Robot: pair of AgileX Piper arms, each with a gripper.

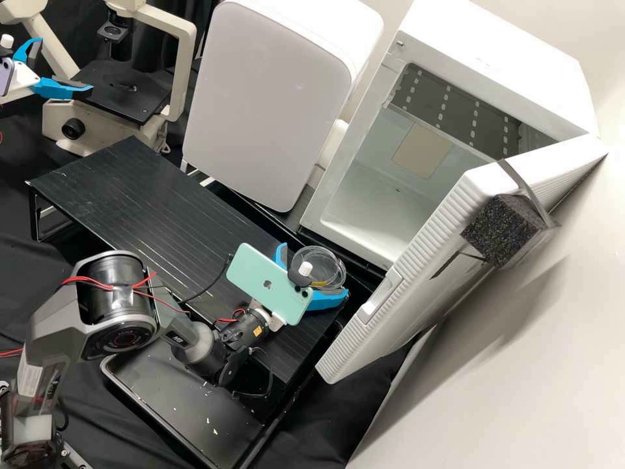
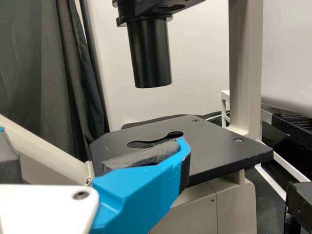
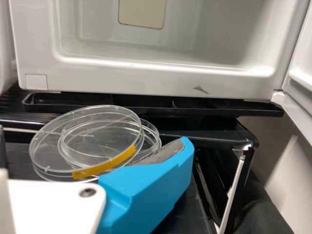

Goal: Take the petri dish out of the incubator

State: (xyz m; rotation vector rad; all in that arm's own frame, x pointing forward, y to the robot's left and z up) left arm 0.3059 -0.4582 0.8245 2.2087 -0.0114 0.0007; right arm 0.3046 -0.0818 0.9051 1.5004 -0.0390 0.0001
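Note:
In the high view, the clear petri dish (image 1: 329, 262) with yellow tape is outside the white incubator (image 1: 338, 172), above the black stand near its opening. Around it is my right gripper (image 1: 314, 270), fingers spread. The right wrist view shows the round lid and dish (image 3: 97, 137) overlapping and offset, between the open fingers of the right gripper (image 3: 95, 146); a gap shows on one side, while contact with the other finger is unclear. My left gripper (image 1: 65, 65) stands open and empty by the microscope stage (image 1: 124, 91); the left wrist view shows that gripper (image 2: 92, 146) before the stage (image 2: 219, 151).
The incubator door (image 1: 416, 286) is swung wide, close beside the right gripper, with black foam (image 1: 501, 229) strapped on. A second white unit (image 1: 267, 98) stands behind the black stand (image 1: 156, 208). A dark tray (image 1: 176, 410) lies beneath the right arm.

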